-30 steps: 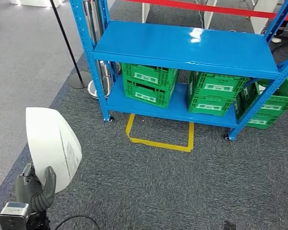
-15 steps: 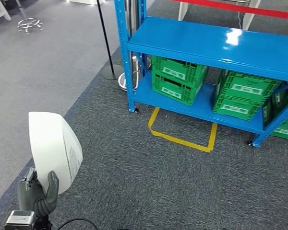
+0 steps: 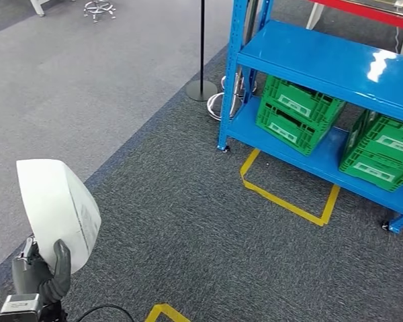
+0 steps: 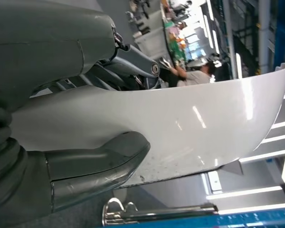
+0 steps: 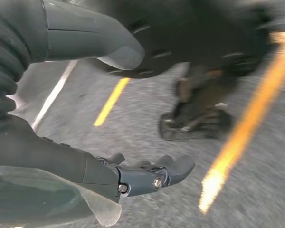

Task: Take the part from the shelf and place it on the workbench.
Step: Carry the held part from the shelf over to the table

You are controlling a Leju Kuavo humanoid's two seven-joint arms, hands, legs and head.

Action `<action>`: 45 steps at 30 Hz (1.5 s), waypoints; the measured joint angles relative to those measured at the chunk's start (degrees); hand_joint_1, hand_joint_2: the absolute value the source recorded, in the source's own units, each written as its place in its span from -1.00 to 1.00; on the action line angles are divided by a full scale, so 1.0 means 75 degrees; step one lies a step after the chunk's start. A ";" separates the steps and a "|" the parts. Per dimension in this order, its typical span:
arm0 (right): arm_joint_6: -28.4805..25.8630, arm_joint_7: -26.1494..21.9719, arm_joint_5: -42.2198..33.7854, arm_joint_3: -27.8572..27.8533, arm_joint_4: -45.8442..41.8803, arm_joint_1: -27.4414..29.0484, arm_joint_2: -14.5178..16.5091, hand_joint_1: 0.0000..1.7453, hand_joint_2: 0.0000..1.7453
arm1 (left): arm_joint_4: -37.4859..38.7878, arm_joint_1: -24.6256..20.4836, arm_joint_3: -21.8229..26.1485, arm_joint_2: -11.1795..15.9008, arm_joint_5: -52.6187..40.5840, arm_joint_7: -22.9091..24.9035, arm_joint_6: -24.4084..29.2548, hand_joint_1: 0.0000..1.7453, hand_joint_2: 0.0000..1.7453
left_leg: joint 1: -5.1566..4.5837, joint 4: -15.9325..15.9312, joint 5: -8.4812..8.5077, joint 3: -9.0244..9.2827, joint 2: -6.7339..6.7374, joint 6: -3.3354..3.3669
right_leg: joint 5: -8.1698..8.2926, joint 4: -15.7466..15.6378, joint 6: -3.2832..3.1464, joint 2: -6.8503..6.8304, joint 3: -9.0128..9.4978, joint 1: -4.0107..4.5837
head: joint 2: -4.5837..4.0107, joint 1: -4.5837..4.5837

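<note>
Left hand [image 3: 42, 274] grips white part [image 3: 55, 208], seemingly standing upright, long axis vertical.

Glossy white curved plastic part [image 3: 55, 208] with a strip of fine grey print, sitting in the dark grey left hand [image 3: 39, 274]. Bright blue metal shelf [image 3: 336, 64], green slatted crates [image 3: 295, 114] with white labels, yellow tape outline [image 3: 291, 201] on speckled grey carpet [image 3: 189, 221].

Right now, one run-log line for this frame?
left hand: holds white part | right hand: open, hanging over floor | blue shelf: right of view | workbench: unseen
</note>
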 joint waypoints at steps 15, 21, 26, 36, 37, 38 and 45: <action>0.0556 -0.0250 0.0219 0.0520 0.0386 0.0482 -0.0268 -1.00 1.00 | 0.0042 0.0330 0.0298 -0.0116 0.0071 -0.0009 0.0206 1.00 1.00 | 0.0002 0.2244 -0.0950 -0.1175 -0.0015 -0.0431 | 0.0933 -0.1996 -0.0271 -0.0119 0.0995 -0.0068 | 0.0000 -0.0103; 0.0572 -0.0405 0.0181 0.0555 0.0626 0.0342 -0.0287 -1.00 1.00 | 0.0041 0.0370 0.0297 -0.0103 0.0080 -0.0010 0.0365 1.00 1.00 | -0.0080 0.0535 -0.0132 -0.0213 0.0576 -0.0278 | 0.0893 -0.1987 -0.0207 -0.0707 0.1040 -0.0022 | 0.0000 -0.0108; 0.0568 -0.0499 0.0150 0.0566 0.0764 0.0228 -0.0300 -1.00 1.00 | 0.0032 0.0448 0.0303 -0.0106 0.0110 -0.0012 0.0437 1.00 1.00 | -0.0122 0.0263 -0.0057 -0.0208 0.0435 -0.0034 | 0.0762 -0.1899 -0.0008 -0.0760 0.1022 -0.0010 | 0.0000 -0.0108; -0.2950 -0.3047 -0.0325 0.0081 0.0096 -0.0636 -0.0093 -1.00 1.00 | -0.0052 0.0135 -0.0361 -0.0069 -0.0187 0.0263 -0.0114 1.00 1.00 | -0.0144 0.0308 0.0137 -0.0352 -0.0470 0.0067 | 0.0834 -0.1549 -0.0084 0.0588 0.0795 -0.0048 | 0.0000 -0.0066; -0.2933 -0.3072 -0.0327 0.0050 0.0066 -0.0649 -0.0090 -1.00 1.00 | -0.0055 0.0121 -0.0388 -0.0063 -0.0178 0.0264 -0.0119 1.00 1.00 | -0.0132 0.0340 0.0151 -0.0395 -0.0581 0.0029 | 0.0881 -0.1833 -0.0098 0.0754 0.0918 -0.0054 | 0.0000 -0.0069; -0.2930 -0.3092 -0.0327 0.0021 0.0047 -0.0643 -0.0084 -1.00 1.00 | -0.0058 0.0118 -0.0403 -0.0054 -0.0172 0.0263 -0.0122 1.00 1.00 | -0.0116 0.0359 0.0173 -0.0443 -0.0699 -0.0023 | 0.0850 -0.1934 -0.0111 0.0813 0.0957 -0.0050 | 0.0000 -0.0070; -0.2990 -0.3111 -0.0316 -0.0086 -0.0076 -0.0621 0.0027 -1.00 1.00 | -0.0070 0.0106 -0.0455 0.0010 -0.0093 0.0243 -0.0148 1.00 1.00 | -0.0057 0.1926 -0.0635 -0.1245 -0.0029 -0.0363 | 0.0925 -0.2016 -0.0299 0.0017 0.1049 -0.0050 | 0.0000 -0.0144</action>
